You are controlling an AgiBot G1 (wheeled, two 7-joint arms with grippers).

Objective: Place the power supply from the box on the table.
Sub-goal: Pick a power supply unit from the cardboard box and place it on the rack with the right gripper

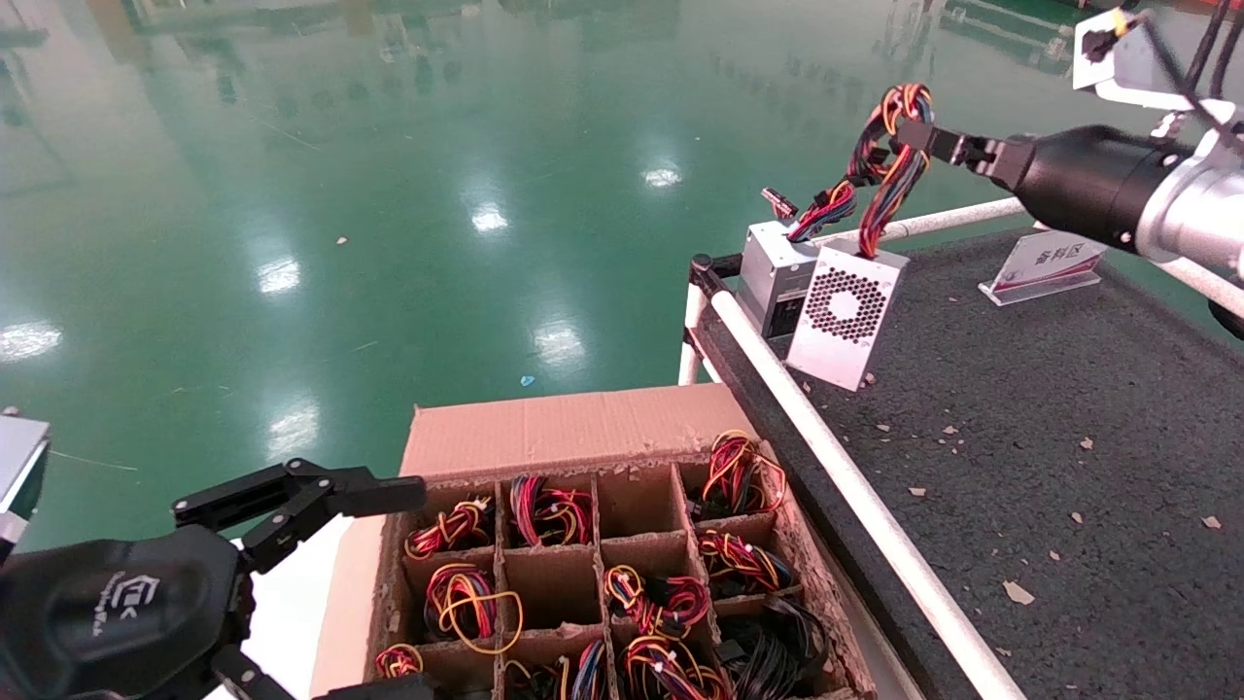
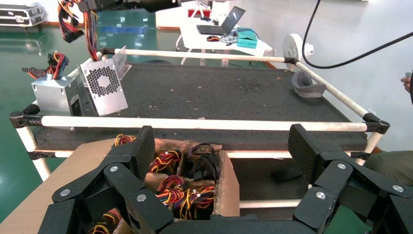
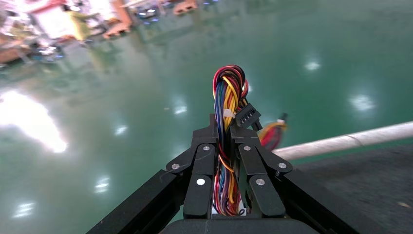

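My right gripper [image 1: 918, 136] pinches the red-yellow-black wire bundle [image 3: 226, 141] of the silver-grey metal power supply with the honeycomb grille [image 1: 844, 316], which dangles tilted over the dark grey rough tabletop [image 1: 1069, 437] at two o'clock from the brown divided cardboard box [image 1: 583, 544]. It looks heavy and stiff on soft wires, so I expect swinging. My left gripper [image 2: 219, 161] hangs spread near the box.

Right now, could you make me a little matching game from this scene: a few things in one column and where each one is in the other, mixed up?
Things:
1. power supply
2. second silver unit
3. left gripper
4. box

Places or states:
A. standing beside the table, its cells holding wire bundles
B. dangling by its wires from the right gripper, tilted over the table's corner
C. open, hovering above the box
D. resting at the table's corner, behind the dangling one

Pairs: 1-B, 2-D, 3-C, 4-A
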